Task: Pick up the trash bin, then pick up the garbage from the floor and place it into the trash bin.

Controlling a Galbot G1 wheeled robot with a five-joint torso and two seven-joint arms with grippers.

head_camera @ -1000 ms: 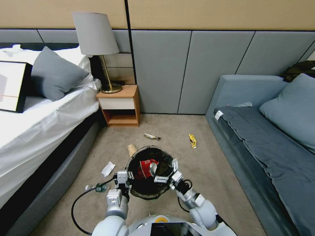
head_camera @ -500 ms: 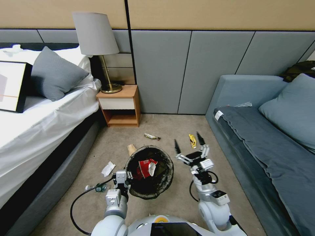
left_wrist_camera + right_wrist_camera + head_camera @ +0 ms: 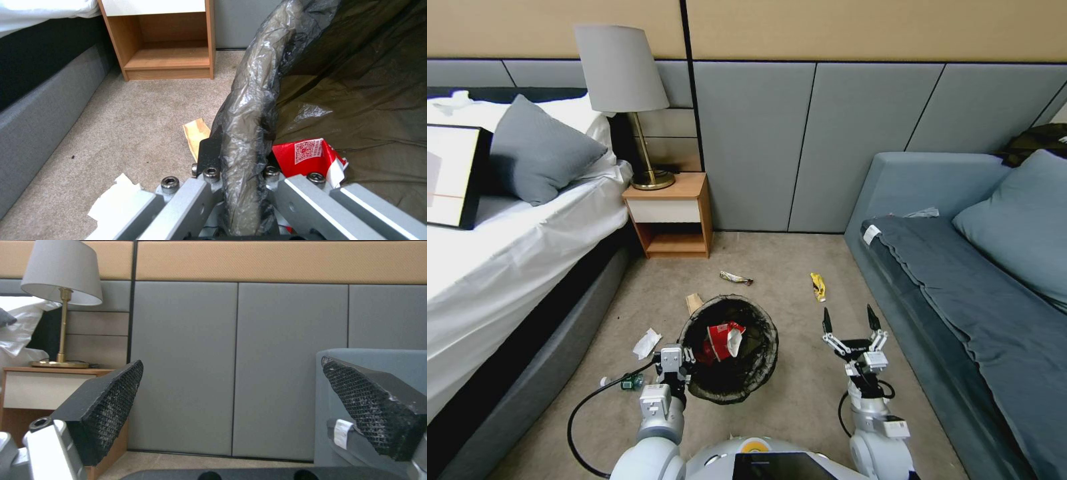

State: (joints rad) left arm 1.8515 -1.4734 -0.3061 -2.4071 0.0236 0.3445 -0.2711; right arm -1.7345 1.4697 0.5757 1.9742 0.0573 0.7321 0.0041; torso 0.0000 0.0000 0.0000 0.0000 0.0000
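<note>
Head view: left gripper point(image 3: 672, 365) clamped on left rim of trash bin point(image 3: 730, 350), held above floor point(image 3: 800, 267); red-white wrapper point(image 3: 718, 339) inside. Right gripper point(image 3: 851, 328) beside bin, fingers spread wide, empty. Yellow wrapper point(image 3: 818, 286), brown paper point(image 3: 694, 303), tissue point(image 3: 646, 343), small bottle point(image 3: 628, 383) lie on carpet nr bin

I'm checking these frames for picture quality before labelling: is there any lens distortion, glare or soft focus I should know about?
Head view: wide-angle bending, the wall panels splay outward near the edges; even light, no glare. Left wrist view: the trash bin liner shows pale sheen along its rim, and the near left gripper hardware looks soft. Right wrist view: the right gripper fingers loom large and dark, while the lamp stays clear.
</note>
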